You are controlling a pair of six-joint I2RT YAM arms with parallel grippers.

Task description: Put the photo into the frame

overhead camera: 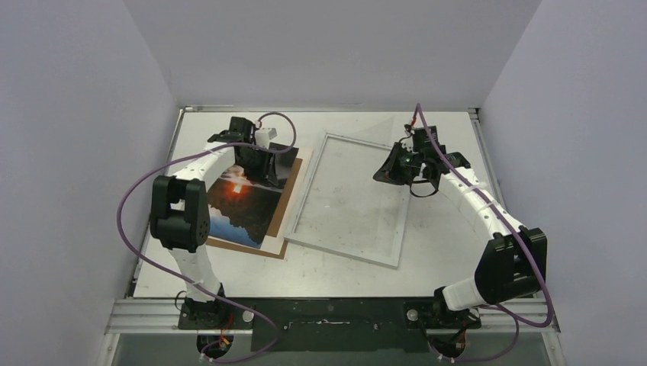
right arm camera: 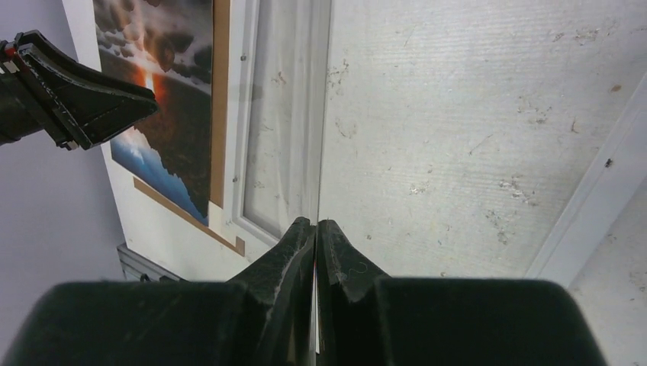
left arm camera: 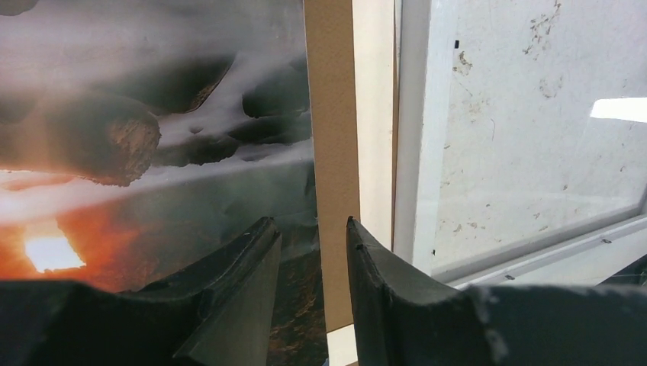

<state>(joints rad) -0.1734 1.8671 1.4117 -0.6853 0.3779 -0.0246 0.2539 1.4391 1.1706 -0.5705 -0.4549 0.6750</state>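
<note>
The photo (overhead camera: 244,206), a dark sunset print, lies on a brown backing board (overhead camera: 296,175) at the left of the table. My left gripper (overhead camera: 262,169) hovers over the photo's far end, open. In the left wrist view one finger is over the photo (left arm camera: 152,114) and the other beyond the board's (left arm camera: 332,152) bare strip, with nothing pinched in the left gripper (left arm camera: 311,225). The white frame (overhead camera: 343,252) lies flat in the middle. My right gripper (overhead camera: 380,176) is above its right side, shut (right arm camera: 315,223) on the edge of a thin clear pane (right arm camera: 319,152), which I see edge-on.
The frame's white border (left arm camera: 416,152) runs close beside the backing board. The table top (overhead camera: 442,252) is scuffed white, with grey walls on three sides and a raised rail along the near edge (overhead camera: 336,309).
</note>
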